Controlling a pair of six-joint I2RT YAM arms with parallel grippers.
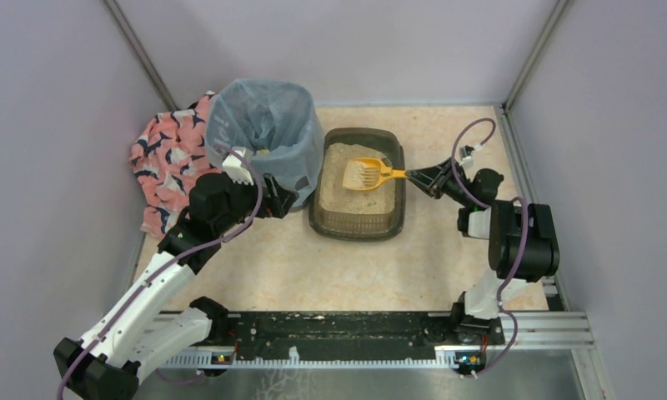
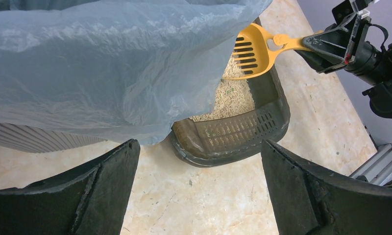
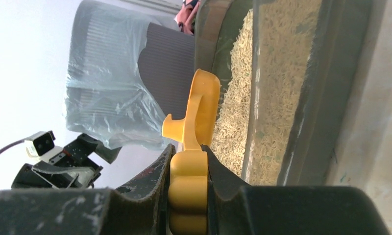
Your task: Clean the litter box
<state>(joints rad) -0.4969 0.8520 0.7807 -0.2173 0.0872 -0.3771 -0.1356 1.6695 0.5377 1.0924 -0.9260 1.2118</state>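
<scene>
From above, lilac walls (image 1: 55, 92) are enclosing the beige mottled table (image 1: 313, 275). The box (image 1: 355, 227) is sitting mid-table, just right of the bin (image 1: 263, 125).

From the left wrist, the left gripper (image 1: 284, 200) is holding its jaws wide apart near the bin's bag.

From the right wrist, the right gripper (image 1: 422, 175) is clamping the scoop (image 1: 366, 172) handle over the litter.

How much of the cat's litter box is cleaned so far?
Just starting. Done: the right gripper is shut on the yellow scoop, and the bag-lined bin stands right beside the litter box. In hand: the scoop's slotted head is over the litter in the box's far half, holding some litter. Left: sifting the litter and tipping the catch into the bin. The left gripper is open beside the bin, holding nothing.
</scene>
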